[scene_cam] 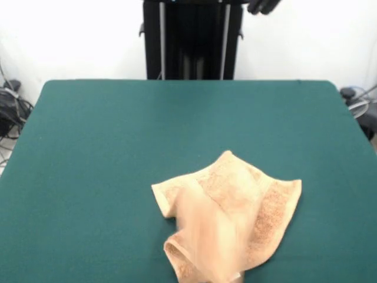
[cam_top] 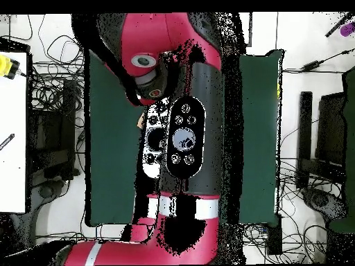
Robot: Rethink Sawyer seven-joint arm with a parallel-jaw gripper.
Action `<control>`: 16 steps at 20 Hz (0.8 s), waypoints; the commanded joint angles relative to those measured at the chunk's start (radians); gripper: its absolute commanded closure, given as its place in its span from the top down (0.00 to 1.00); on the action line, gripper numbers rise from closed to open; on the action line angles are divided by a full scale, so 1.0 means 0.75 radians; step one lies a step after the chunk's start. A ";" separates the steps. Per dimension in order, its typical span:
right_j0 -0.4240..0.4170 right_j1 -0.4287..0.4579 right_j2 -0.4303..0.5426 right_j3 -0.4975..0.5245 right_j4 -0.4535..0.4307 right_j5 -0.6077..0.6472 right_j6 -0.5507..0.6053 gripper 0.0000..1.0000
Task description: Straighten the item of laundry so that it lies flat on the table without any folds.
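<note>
The towel (scene_cam: 227,221) lies crumpled on the table (scene_cam: 118,147), toward the near edge in the front view and a little right of the middle. It is not flat: one corner peaks up toward the pedestal (scene_cam: 191,38), another corner reaches out to the right, and a rolled fold sits on the left side. Its lower part bunches into a blurred mound that runs down to the bottom edge of the front view. Its longest stretch runs roughly from the lower left up to the right corner. A darker woven band shows along the right-hand flap.

Bare green tabletop lies open on the left, the right and all across the far half.

In the overhead view the red and black arm (cam_top: 173,131) covers the middle of the table and hides the towel. The gripper is closed and empty, high above the table, its dark fingers just showing at the top edge of the front view.
</note>
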 commanded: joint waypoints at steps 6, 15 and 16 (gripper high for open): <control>-0.253 -0.177 0.033 0.697 0.123 -0.671 0.142 0.00; -0.336 -0.171 0.112 0.983 0.189 -1.145 0.157 0.00; -0.350 -0.150 0.134 1.010 0.189 -1.226 0.151 0.00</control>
